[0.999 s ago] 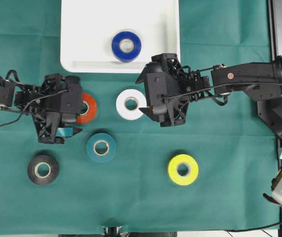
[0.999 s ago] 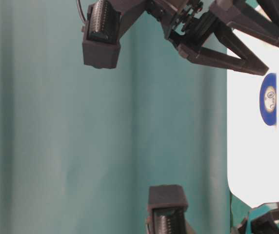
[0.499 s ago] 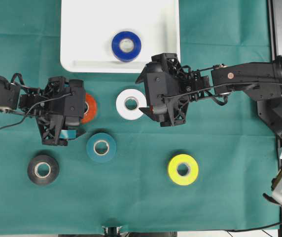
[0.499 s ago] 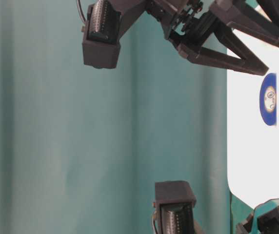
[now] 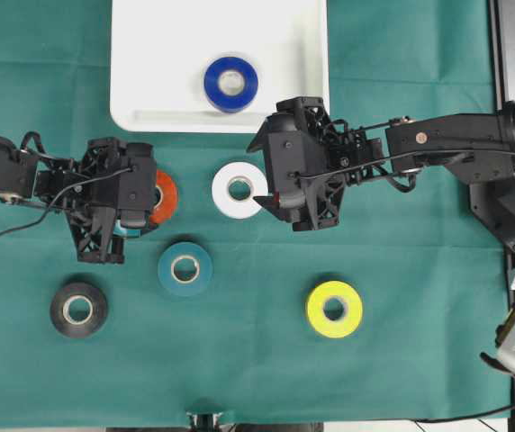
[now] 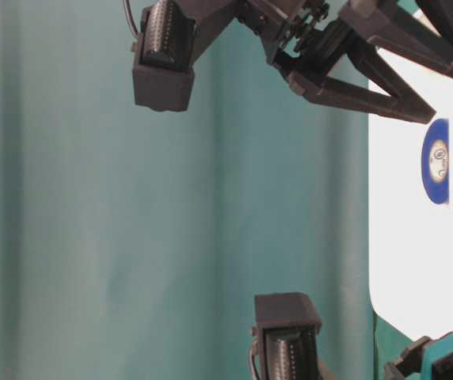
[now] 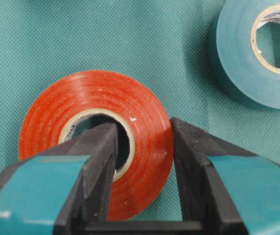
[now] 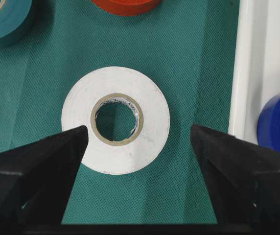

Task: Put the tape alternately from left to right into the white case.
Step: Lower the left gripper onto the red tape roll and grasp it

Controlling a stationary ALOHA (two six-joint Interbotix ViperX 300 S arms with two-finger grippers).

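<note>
Where the left tool (image 7: 141, 161) pinches: orange tape roll's (image 7: 88, 100) wall between fingers.

Seen from above: a table (image 5: 420, 378) under green cloth, with a white case (image 5: 149, 81) at the top edge holding one blue tape roll (image 5: 230, 84). Below the case, a white tape roll (image 5: 239, 189) flat on the cloth, just left of the right gripper (image 5: 271, 193), which hovers beside it. Farther left, an orange tape roll (image 5: 163, 198) half hidden beneath the left gripper (image 5: 140, 202); jaws not readable from this height. Lower down, a teal tape roll (image 5: 185, 268) near the middle, a black tape roll (image 5: 78, 310) at the lower left, and a yellow tape roll (image 5: 334, 309) at the lower right, all well apart.
</note>
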